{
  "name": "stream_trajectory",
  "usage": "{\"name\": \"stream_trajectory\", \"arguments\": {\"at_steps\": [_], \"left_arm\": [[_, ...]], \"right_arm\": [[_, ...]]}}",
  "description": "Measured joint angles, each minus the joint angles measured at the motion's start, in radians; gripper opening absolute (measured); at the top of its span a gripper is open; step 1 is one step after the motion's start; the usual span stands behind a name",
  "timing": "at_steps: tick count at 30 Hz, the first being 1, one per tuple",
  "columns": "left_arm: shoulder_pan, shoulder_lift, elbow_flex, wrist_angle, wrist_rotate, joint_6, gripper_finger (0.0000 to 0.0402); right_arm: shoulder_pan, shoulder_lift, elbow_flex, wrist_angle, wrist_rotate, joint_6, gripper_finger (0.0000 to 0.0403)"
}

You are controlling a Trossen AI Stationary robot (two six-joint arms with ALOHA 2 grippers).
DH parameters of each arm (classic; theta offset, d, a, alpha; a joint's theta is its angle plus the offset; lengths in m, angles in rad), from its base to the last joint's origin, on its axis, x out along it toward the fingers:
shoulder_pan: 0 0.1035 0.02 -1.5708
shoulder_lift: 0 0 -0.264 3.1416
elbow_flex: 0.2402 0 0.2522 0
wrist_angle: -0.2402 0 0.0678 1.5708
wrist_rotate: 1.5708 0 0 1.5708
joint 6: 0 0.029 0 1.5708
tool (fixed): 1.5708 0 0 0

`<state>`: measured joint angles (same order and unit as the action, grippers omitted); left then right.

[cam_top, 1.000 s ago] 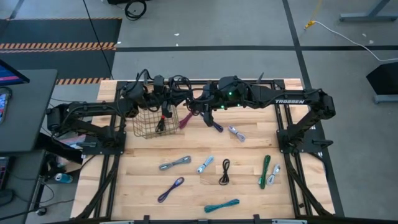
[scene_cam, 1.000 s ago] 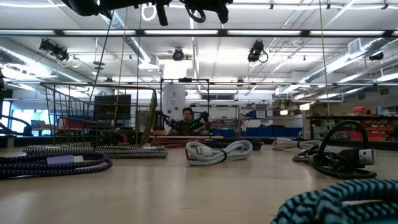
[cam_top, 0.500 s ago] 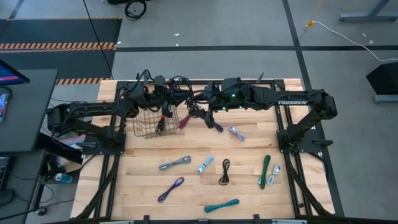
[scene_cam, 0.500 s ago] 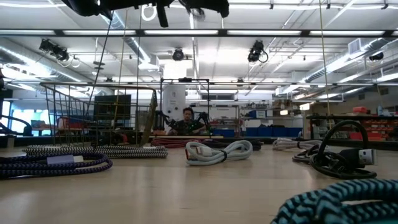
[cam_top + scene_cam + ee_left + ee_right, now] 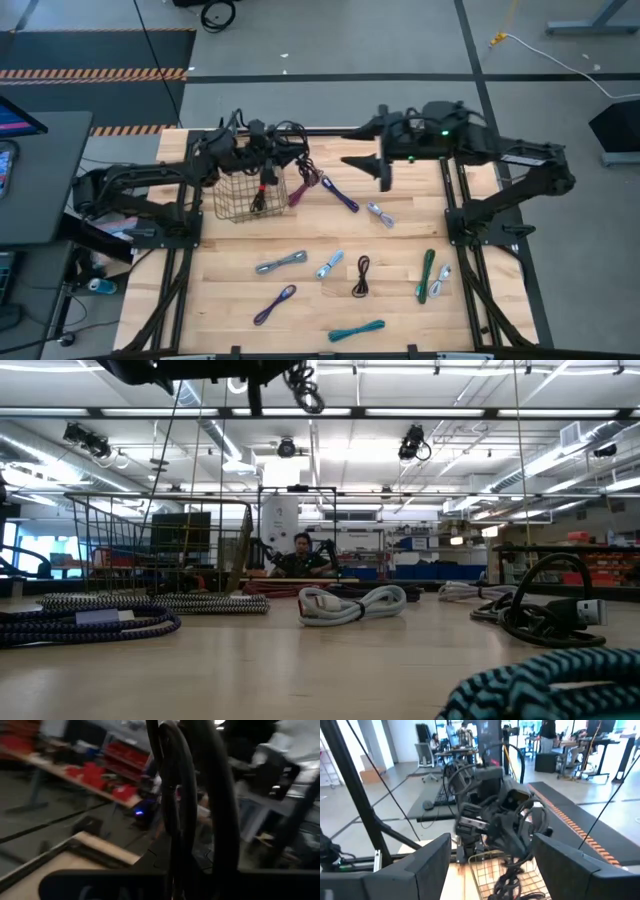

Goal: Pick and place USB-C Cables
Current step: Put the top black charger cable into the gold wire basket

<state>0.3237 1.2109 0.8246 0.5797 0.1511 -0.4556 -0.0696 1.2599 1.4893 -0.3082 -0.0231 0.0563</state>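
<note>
Lying spread on the surface [image 5: 230,260], the USB-C Cables [image 5: 281,262] look soft and light (grab the bundle's middle); right pincer [image 5: 385,170] hangs released, left pincer [image 5: 262,178] clenched over the basket [image 5: 243,198]

The wire basket [image 5: 246,196] sits at the table's [image 5: 230,305] far left, loose cables [image 5: 361,273] spread nearer and rightward.

Legible text: TROSSEN (on the right arm)
</note>
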Motion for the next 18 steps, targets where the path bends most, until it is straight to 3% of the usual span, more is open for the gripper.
{"name": "stream_trajectory", "arguments": {"at_steps": [10,14,18], "left_arm": [[-0.023,-0.272,0.005,-0.554,-0.309,-0.02,0.002],[-0.081,-0.328,0.099,-0.926,-0.501,-0.083,0.0019],[-0.136,-0.306,0.233,-1.312,-0.65,-0.207,0.0019]], "right_arm": [[-0.001,-0.045,-0.001,-0.103,0.006,0.011,0.0277],[-0.004,-0.031,-0.001,-0.117,0.006,0.011,0.0276],[-0.005,-0.022,-0.001,-0.115,0.005,0.011,0.0276]]}}
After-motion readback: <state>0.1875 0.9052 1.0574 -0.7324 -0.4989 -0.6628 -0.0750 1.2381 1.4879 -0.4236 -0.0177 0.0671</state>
